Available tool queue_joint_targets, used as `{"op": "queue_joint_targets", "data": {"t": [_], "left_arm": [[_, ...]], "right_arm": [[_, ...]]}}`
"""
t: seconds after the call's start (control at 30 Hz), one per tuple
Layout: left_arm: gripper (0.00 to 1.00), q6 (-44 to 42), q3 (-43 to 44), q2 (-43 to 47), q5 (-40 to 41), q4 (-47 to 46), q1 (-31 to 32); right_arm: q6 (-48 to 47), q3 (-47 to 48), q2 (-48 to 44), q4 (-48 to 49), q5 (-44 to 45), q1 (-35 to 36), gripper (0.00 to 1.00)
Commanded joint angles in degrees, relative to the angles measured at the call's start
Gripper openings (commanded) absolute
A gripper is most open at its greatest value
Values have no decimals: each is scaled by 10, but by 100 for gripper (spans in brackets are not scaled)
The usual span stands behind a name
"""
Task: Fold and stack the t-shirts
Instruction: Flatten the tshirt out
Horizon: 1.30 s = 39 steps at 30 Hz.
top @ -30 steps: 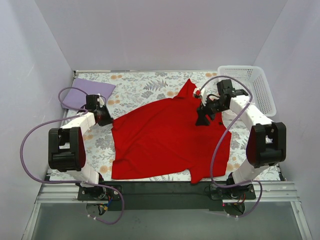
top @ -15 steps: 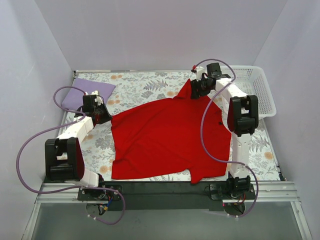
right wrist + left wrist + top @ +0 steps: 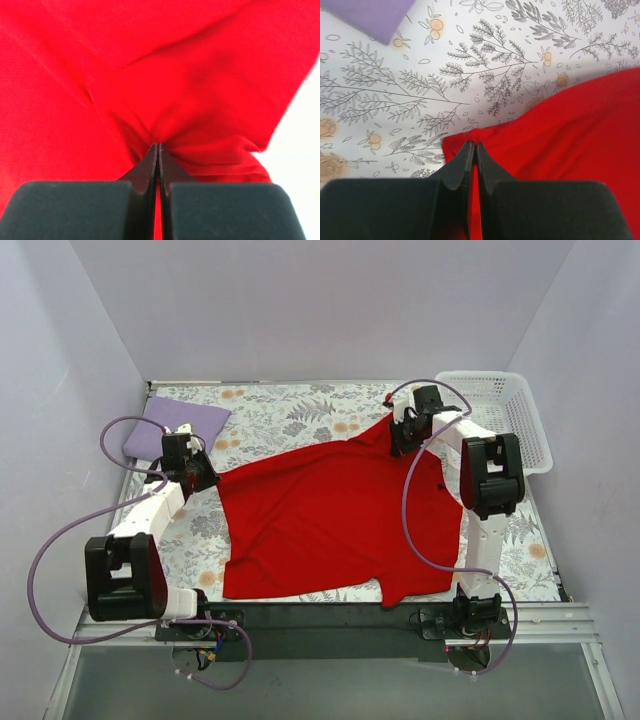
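**Desk:** Where is the shirt in this shot?

**Photographer:** The bright red short-sleeved cloth t-shirt (image 3: 330,515) lies spread and somewhat rumpled across the middle of the grey floral-print cloth (image 3: 285,410) that covers the table. Its near edge reaches close to the arms' bases, and one point of fabric runs up toward the far right.

**Desk:** And the arms?

**Photographer:** Each is at a far corner of it. The left gripper (image 3: 208,481) sits at the shirt's far-left corner. The right gripper (image 3: 400,437) is at the peak of red fabric on the far right, near the white plastic lattice basket (image 3: 500,410).

**Desk:** Do they have hold of it?

**Photographer:** Both do. In the left wrist view the two black fingers (image 3: 459,170) are pressed together with only a sliver between them. The red corner is nipped at their tips, low over the printed cloth. In the right wrist view the fingers meet the same way, and the red fabric gathers into creases that run into the tips.

**Desk:** The second shirt?

**Photographer:** The pale lavender cloth t-shirt (image 3: 178,426) lies flat in a compact four-sided shape at the far-left corner of the table. It is beyond the left gripper and well apart from the red one.
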State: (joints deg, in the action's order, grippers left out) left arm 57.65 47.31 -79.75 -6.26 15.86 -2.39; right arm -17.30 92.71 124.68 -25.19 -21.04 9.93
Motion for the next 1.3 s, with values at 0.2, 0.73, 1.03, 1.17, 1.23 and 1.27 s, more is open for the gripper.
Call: {"op": "queue_joint_targets", "data": {"t": [0.2,0.73,1.03,1.17,1.23,1.27], "left_arm": [[0,3,-37,96,44,24,2],[0,1,-41,89,33,23,1],[0,1,-37,80,23,23,2],[0,1,-36,76,20,23,2],[0,1,-37,76,21,22,1],[0,1,-36,74,20,22,2]], "right_arm": [[-83,-143,-145,-74,10,9,11],[-23,174,40,-101,33,-18,48],[-28,244,109,-102,59,-23,48],[-33,263,131,-104,50,-25,52],[-30,278,148,-104,36,-25,53],[-28,282,152,-105,31,-26,55]]}}
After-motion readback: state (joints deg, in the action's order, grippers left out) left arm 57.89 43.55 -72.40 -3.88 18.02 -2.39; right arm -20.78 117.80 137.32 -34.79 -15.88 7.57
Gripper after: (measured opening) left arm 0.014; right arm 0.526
